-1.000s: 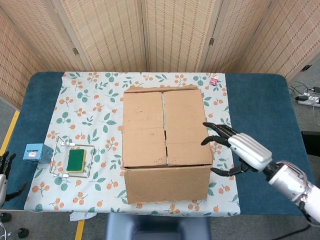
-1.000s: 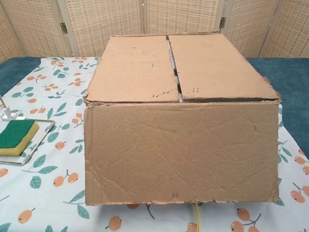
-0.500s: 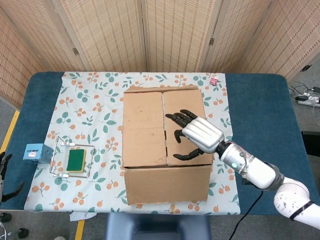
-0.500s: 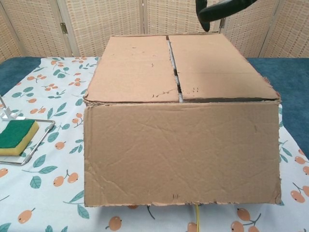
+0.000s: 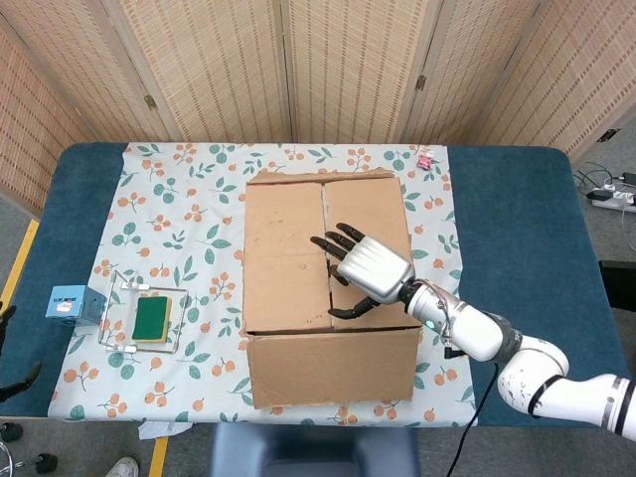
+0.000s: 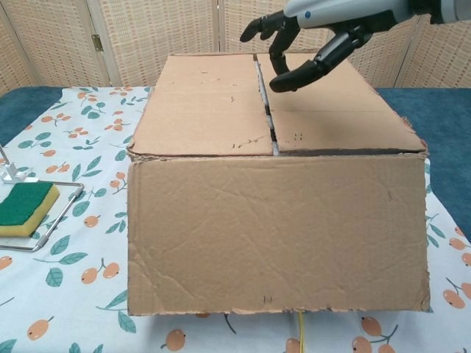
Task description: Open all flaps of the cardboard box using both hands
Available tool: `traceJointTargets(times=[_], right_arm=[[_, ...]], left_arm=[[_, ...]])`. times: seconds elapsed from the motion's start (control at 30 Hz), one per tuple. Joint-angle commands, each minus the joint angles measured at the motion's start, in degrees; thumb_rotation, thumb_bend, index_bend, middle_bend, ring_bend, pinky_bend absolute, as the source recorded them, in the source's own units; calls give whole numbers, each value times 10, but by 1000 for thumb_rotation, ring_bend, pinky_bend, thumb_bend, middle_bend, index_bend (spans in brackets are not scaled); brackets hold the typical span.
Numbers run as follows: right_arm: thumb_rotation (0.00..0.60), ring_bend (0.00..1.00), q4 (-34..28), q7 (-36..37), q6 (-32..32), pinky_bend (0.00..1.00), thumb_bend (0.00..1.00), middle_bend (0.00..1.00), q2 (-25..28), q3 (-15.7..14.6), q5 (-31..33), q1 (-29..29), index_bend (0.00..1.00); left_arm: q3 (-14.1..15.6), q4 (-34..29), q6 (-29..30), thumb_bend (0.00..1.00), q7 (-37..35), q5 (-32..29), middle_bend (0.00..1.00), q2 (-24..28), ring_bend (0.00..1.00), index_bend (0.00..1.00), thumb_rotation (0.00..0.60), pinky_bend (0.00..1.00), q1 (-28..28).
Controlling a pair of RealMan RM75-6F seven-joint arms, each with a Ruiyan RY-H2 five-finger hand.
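Observation:
The cardboard box [image 5: 288, 238] stands mid-table with its two top flaps lying flat, a narrow seam [image 5: 327, 248] between them. In the chest view the box [image 6: 272, 235] fills the frame, front wall facing me. My right hand [image 5: 363, 270] hovers over the top near the seam, fingers spread and curved, holding nothing. The chest view shows this right hand [image 6: 309, 40] a little above the right flap, not touching it. Of my left hand [image 5: 8, 348], only dark fingertips show at the left edge, low beside the table, far apart with nothing between them.
A wire rack holding a green and yellow sponge [image 5: 152, 318] sits left of the box, the sponge [image 6: 22, 206] also showing in the chest view. A blue cube [image 5: 72, 304] lies by the rack. A small pink object [image 5: 425, 159] sits behind the box.
My right hand swung from beside the box's right wall down and leftward over the top, ending above the seam. My left hand slipped further out of the frame.

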Motion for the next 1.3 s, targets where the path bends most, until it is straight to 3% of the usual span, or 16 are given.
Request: traceJointTargets(times=[0.03,0.33,0.9,1.3], right_arm=[[132,0,30,11,27,0,343,0,-18,-37,-2,33,507],[131,0,92,34,51,0,343,0,-57,-104,16,110,506],[127,0,141,74,94,0,343,0,-82,-170,42,182,506],[123,0,93,69,118,0,343,0,-23,-220,61,187,506]], left_arm=[[-1,1,0,352,-8,-2,47,2,0,0,600,0,2],[-3,4,8,352,-33,-2,47,8,0,0,600,0,9],[-7,11,5,352,-56,-5,47,12,0,0,600,0,11],[-8,12,4,353,-54,-7,47,11,0,0,600,0,12]])
